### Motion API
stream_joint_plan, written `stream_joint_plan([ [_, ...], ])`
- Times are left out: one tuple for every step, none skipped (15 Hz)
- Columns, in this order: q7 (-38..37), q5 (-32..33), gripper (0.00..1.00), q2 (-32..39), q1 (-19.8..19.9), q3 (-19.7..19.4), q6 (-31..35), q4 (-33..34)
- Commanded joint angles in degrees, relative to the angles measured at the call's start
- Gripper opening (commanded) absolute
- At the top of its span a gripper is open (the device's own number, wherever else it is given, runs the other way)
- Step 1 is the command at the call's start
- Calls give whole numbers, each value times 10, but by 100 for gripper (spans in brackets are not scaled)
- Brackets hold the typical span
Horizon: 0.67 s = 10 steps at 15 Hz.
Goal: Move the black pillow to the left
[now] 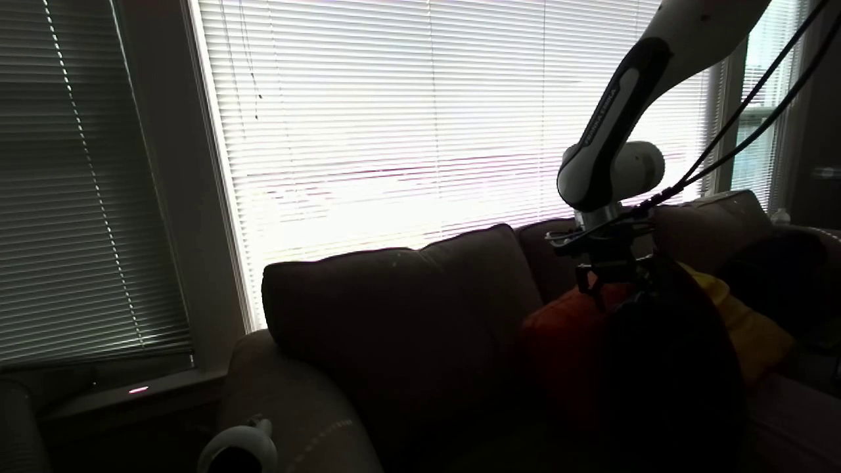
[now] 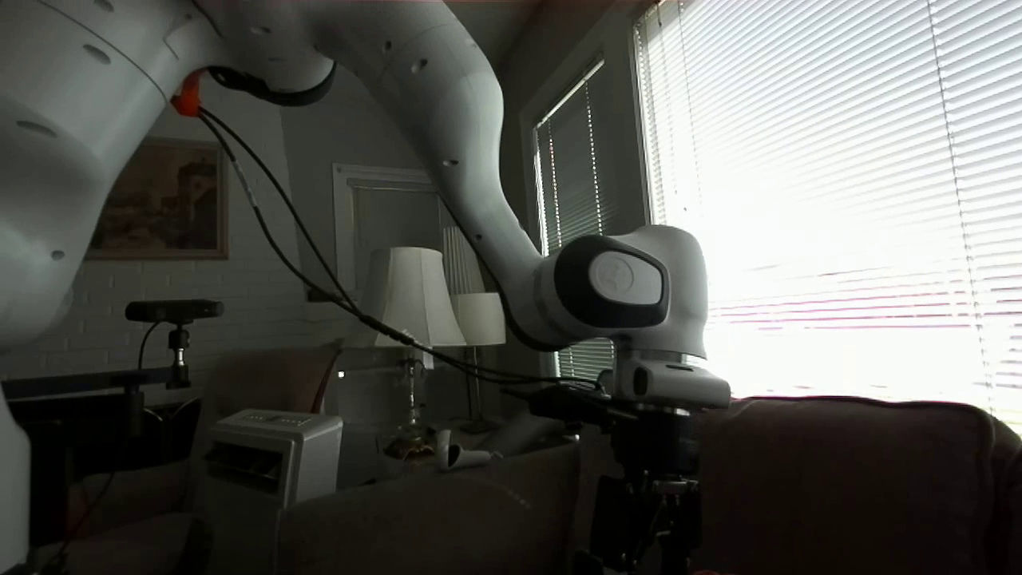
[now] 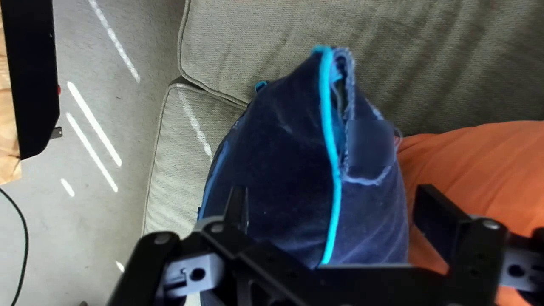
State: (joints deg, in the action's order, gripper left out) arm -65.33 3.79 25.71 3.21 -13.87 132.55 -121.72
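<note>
Only wrist view shows turquoise piping (image 3: 335, 178) on black pillow (image 3: 289, 170); hand (image 3: 331, 202) spread wide

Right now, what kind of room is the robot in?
It looks like a living room, probably in someone's home. You can tell from the big soft sofa, the lamp with its pale shade, and the framed picture on the wall.

The black pillow (image 3: 280, 170), navy-tinted in the wrist view, with turquoise piping (image 3: 330, 123) along its edge, stands upright on the sofa (image 1: 394, 315) beside the orange cushion (image 3: 480, 165).
</note>
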Motion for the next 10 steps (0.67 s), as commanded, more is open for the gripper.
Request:
stream_joint_plan([
  [-24, 19, 100, 31, -11, -15, -11, 21],
  [-25, 21, 100, 36, -13, -18, -12, 21],
  [-26, 23, 75, 40, -16, -20, -7, 19],
  [-27, 26, 74, 42, -18, -23, -5, 19],
  [-27, 25, 66, 43, -19, -23, -5, 19],
  [-27, 24, 59, 42, -20, -23, -3, 19],
  [-26, 22, 50, 40, -20, -23, -2, 20],
  [-26, 21, 44, 38, -21, -23, -3, 21],
  [-25, 15, 37, 35, -19, -21, -2, 22],
  [-23, 13, 31, 33, -18, -20, -5, 24],
])
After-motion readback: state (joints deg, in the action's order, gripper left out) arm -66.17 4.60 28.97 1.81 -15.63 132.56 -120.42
